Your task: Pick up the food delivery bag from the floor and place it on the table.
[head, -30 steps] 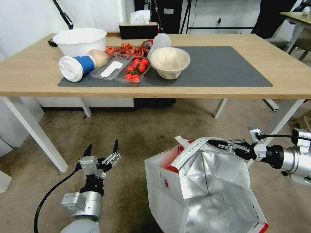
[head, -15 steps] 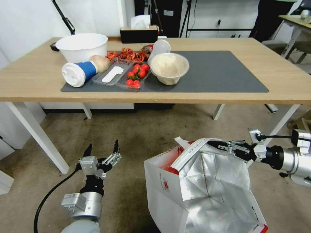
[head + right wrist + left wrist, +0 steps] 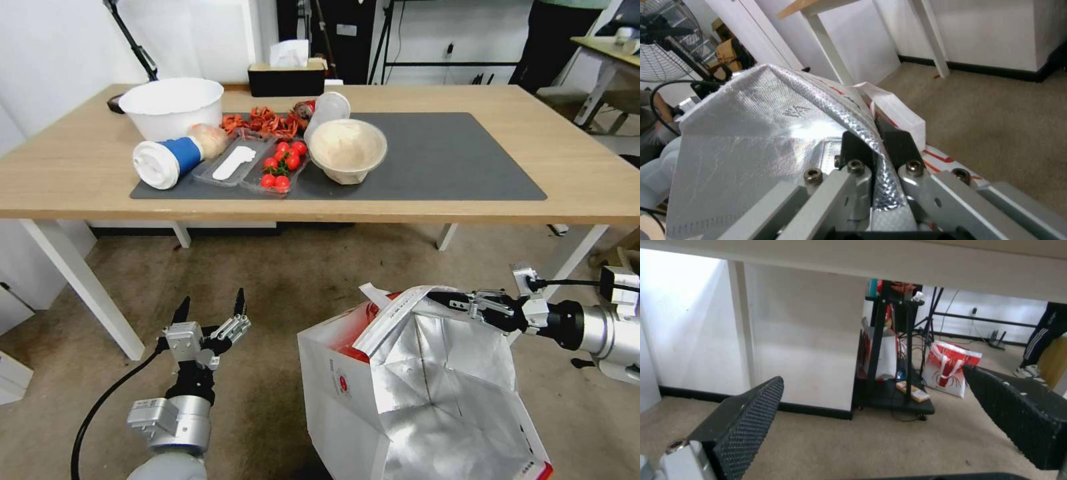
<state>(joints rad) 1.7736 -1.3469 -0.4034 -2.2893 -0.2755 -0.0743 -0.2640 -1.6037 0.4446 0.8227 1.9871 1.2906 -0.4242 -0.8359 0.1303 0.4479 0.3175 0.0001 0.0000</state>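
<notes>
Right claw: the right gripper is pinched tight on the top rim of the bag, at about 12 o'clock of its open mouth; the right wrist view shows both fingers squeezing a fold of the silver lining between them.
Left claw: the left gripper hangs low at roughly 9 o'clock from the bag, well apart from it, fingers spread wide and holding nothing.
Bag: it sits in front of the table, at about 6 o'clock from the mat, mouth gaping, foil inside showing, one white handle flopped across the rim at 11 o'clock. Whether its base rests on the carpet I cannot tell.
Handling: I'd judge it light but floppy. Thin paper and crinkly foil will buckle and may tear if hoisted by a single pinch of rim, and the foil looks slippery. The loop handles, or the rim on two opposite sides, seem the safer hold.
Table: food tubs, tomatoes and a tipped cup crowd the 10 o'clock part of the mat; the 2 o'clock part lies bare.
</notes>
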